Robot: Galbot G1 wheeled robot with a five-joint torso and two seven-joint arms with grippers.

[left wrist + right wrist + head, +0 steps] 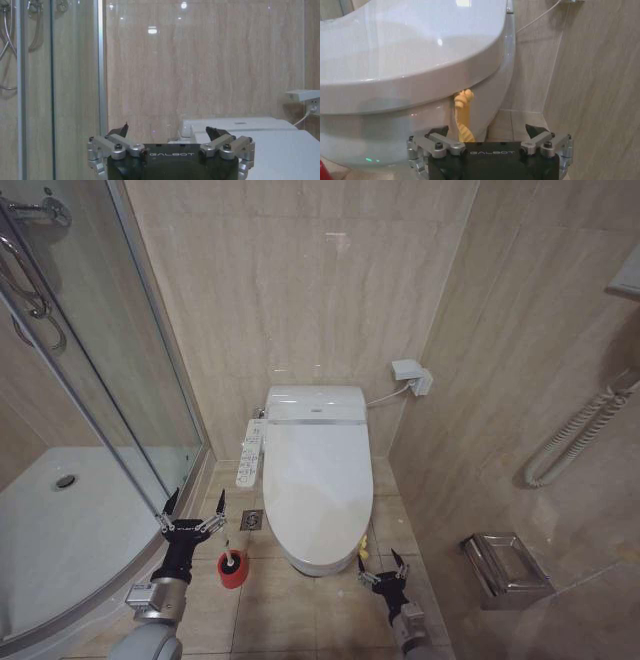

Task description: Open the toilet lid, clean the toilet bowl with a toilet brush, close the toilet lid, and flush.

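Head view: the toilet lid lies closed; the toilet brush stands in its red holder left of it, beside the spread-fingered left gripper. Right wrist view: the right gripper gapes, released, below the lid's front edge, near a yellow tag. Left wrist view: the left gripper's fingers stand apart

A bathroom — toilet, glass shower stall, tiled walls.

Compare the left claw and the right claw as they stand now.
The left claw hovers beside the red holder cup, by the shower glass; the right claw sits lower, at the toilet lid's front corner near its yellow tag. Both are open and empty, pointing forward.
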